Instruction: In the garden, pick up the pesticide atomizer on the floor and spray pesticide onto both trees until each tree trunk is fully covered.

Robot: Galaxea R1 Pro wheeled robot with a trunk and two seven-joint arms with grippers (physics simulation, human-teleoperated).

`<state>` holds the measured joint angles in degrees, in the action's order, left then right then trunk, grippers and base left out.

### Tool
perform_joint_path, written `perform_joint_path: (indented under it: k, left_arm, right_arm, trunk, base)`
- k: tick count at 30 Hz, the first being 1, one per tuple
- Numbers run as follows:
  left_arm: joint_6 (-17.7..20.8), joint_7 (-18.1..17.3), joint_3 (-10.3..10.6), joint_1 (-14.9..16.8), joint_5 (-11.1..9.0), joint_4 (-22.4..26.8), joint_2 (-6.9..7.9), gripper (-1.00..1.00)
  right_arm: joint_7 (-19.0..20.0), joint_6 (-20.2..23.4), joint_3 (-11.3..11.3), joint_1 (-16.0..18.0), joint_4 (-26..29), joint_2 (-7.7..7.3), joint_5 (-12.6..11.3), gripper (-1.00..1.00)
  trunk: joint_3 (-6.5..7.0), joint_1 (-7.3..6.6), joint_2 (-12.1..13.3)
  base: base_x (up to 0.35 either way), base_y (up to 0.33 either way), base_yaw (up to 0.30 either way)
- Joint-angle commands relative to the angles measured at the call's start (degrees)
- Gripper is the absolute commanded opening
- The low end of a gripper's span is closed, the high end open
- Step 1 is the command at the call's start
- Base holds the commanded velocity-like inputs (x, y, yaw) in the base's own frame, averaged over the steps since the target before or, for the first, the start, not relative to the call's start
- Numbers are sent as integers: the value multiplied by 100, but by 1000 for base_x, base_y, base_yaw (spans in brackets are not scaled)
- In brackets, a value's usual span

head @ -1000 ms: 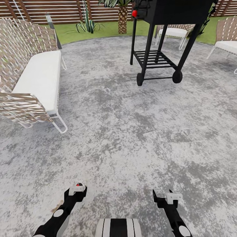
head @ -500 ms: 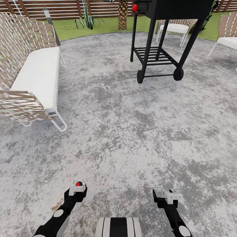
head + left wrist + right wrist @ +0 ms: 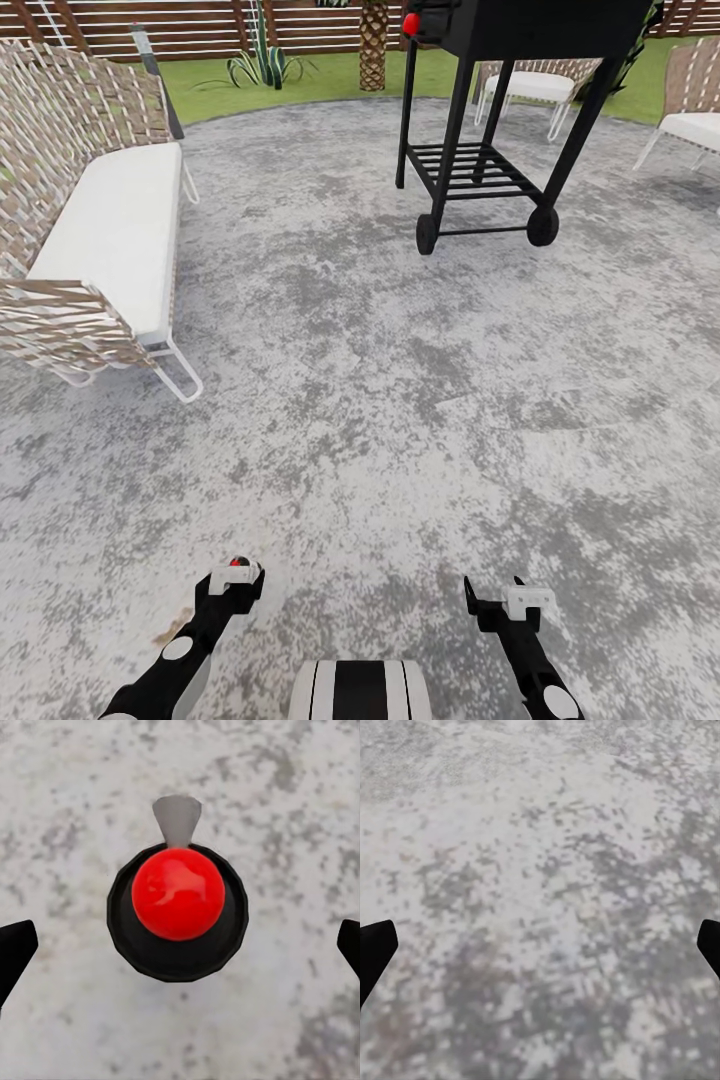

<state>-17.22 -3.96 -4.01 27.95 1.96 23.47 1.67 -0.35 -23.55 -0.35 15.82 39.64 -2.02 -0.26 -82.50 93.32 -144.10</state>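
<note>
— Left wrist view first: what is seen under the left hand point(image 3: 180, 945)?

— The pesticide atomizer point(image 3: 178, 913) is seen from straight above, standing on the floor point(image 3: 67, 810), as a black round body capped by a glossy red dome, with a small grey nozzle projecting from it. It lies between the two black fingertips point(image 3: 15, 949), which are set wide apart and are not touching it.

— And where is it placed in the head view?

— The atomizer point(image 3: 238, 563) is glimpsed as a red spot just at the tip of the left hand point(image 3: 236, 577), low in the picture, on the grey speckled floor point(image 3: 400, 400).

— How is the right hand described?

— The right hand point(image 3: 540, 945) is held spread wide over bare paving, with nothing between its fingertips. In the head view it point(image 3: 515, 598) is seen beside the left one, well apart from the bottle.

— What else is noted around?

— A wicker sofa point(image 3: 95, 230) with a white cushion is seen at the left, a black wheeled grill cart point(image 3: 500, 120) ahead, wicker chairs point(image 3: 690, 105) behind it, and lawn point(image 3: 300, 80) bounded by a slatted wooden fence point(image 3: 200, 25).
</note>
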Motion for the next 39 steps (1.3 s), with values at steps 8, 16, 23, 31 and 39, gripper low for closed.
perform_joint_path:
  k: [8, 16, 23, 31, 39]
  left_arm:
    - [-9, 0, -3, 0, -2, 0, 0, 100]
    - [-9, -1, -8, 0, -2, 20, 1, 100]
    - [-14, -4, -11, 0, -2, 36, 3, -100]
    - [-17, -5, -12, 0, -2, 59, 8, -100]
    - [-26, -4, -7, 0, -2, 68, 0, -100]
  right_arm:
    - [0, 0, 0, 0, 0, 0, 0, 100]
    - [0, 0, 0, 0, 0, 0, 0, 100]
    - [0, 0, 0, 0, 0, 0, 0, 100]
    - [0, 0, 0, 0, 0, 0, 0, 100]
    - [0, 0, 0, 0, 0, 0, 0, 100]
  trunk:
    - [0, 0, 0]
    - [0, 0, 0]
    - [0, 0, 0]
    - [0, 0, 0]
    - [0, 0, 0]
  base:
    - [7, 0, 0]
    - [0, 0, 0]
    - [0, 0, 0]
    - [0, 0, 0]
    - [0, 0, 0]
